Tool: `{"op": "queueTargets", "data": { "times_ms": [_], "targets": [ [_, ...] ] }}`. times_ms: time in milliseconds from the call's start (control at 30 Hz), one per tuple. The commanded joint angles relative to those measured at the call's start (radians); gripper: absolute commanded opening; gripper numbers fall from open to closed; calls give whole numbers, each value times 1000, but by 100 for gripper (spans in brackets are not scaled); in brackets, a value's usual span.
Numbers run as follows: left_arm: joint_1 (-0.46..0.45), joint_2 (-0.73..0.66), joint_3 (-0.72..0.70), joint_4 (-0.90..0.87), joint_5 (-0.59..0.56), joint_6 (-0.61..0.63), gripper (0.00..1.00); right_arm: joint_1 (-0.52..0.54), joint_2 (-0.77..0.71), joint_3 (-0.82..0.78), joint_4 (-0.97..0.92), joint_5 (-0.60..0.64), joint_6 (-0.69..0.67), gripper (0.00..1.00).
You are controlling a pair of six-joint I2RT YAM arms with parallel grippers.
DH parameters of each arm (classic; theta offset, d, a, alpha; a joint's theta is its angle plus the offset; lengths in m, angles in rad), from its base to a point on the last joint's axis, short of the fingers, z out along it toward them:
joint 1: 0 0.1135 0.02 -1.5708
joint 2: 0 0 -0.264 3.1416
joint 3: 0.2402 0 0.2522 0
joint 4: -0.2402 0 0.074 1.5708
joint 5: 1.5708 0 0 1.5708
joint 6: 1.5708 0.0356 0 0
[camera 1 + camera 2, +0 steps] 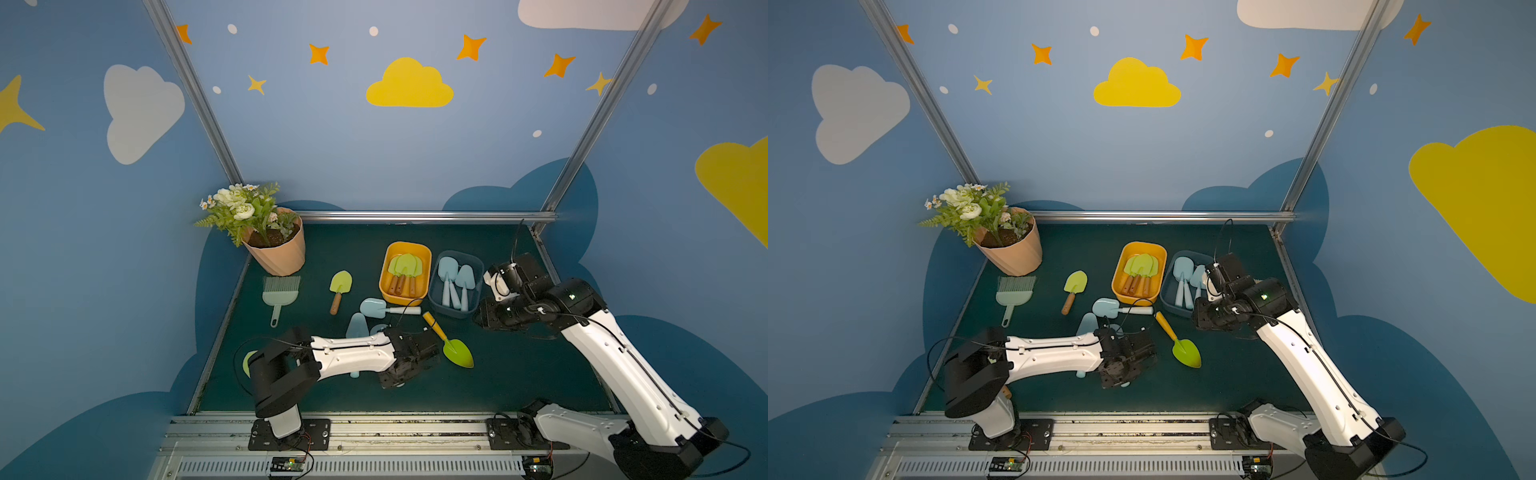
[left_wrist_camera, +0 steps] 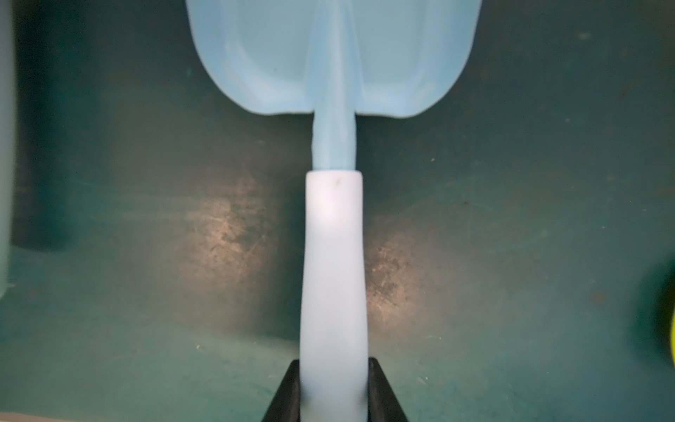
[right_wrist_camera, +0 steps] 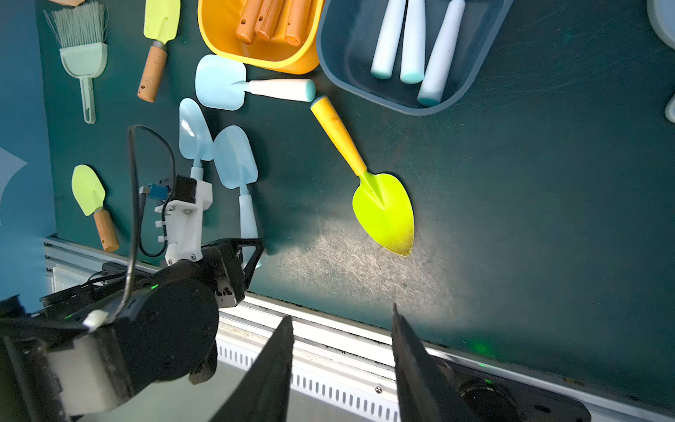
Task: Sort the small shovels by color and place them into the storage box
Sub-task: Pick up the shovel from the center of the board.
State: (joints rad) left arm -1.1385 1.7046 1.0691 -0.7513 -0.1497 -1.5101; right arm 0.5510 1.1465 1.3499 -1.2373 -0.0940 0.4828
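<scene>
My left gripper (image 2: pixel 333 396) clamped snug on pale handle of blue shovel (image 2: pixel 330 58), lying on tabletop (image 1: pixel 519 374) near front edge, centre. Handle picked, I judge: round, graspable; blade too flat. Destination grey-blue box (image 1: pixel 455 312), back half, right of centre, beside yellow box (image 1: pixel 409 244) holding green shovels (image 1: pixel 406 266). Right gripper (image 3: pixel 343 365) parted, empty, hovering right of that box, clear of path.

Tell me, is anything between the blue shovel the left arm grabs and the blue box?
Yes. The left end effector grips the blue shovel. An orange-handled shovel and a square-bladed shovel lie flat between it and the blue box, probably low enough to lift over.
</scene>
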Motion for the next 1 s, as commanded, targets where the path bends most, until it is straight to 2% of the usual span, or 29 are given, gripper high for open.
{"op": "queueTargets", "data": {
  "times_ms": [0,533,967],
  "targets": [
    [-6,-39,-11,-51,-15,-13,5,-5,-13,-11,12,-5,10,45],
    [-48,-100,27,-106,-25,-32,3,-5,-16,-7,13,-15,4,45],
    [-96,-240,122,-309,-116,-30,3,-6,-11,-7,22,-25,0,45]
  ]
}}
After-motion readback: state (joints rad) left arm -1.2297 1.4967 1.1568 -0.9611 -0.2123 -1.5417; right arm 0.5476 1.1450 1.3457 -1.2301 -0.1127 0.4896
